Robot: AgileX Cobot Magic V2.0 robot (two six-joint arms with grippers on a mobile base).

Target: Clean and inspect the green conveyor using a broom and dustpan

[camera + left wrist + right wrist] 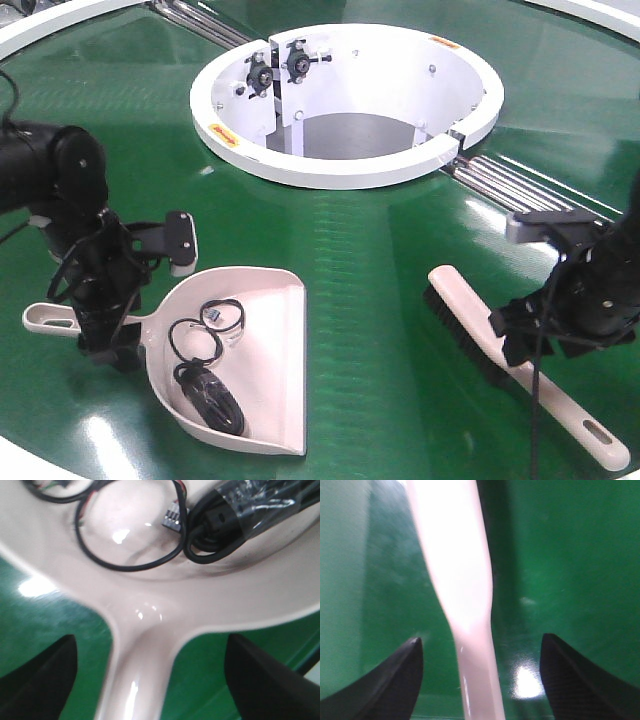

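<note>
Centrally, in the exterior front-facing view, the green conveyor [380,250] fills the frame, its white ring-shaped opening [345,100] toward the far edge with metal rollers [520,185] running out from it. The dustpan [255,365] lies flat near the front-left edge, mouth toward the middle, handle pointing to the left edge; a coil of black cable [205,385] and a thin wire loop [205,330] lie inside it. The left gripper [110,340] stands over the handle where it meets the pan. The broom [500,350] lies near the front-right edge, bristles toward the middle, slotted handle end toward the front-right corner; the right gripper [530,345] sits over its middle.

Left wrist-mounted view: the dustpan [150,610] widens from its handle, which runs between the two dark fingers [40,680]; jaws stand apart, well clear of the handle on both sides. The wire loop [127,535] and bagged black cable [235,520] rest in the pan.

Right wrist-mounted view: the broom [465,590] handle lies on the green conveyor [570,555] between the fingers [570,680]; jaws stand apart, neither touching it
</note>
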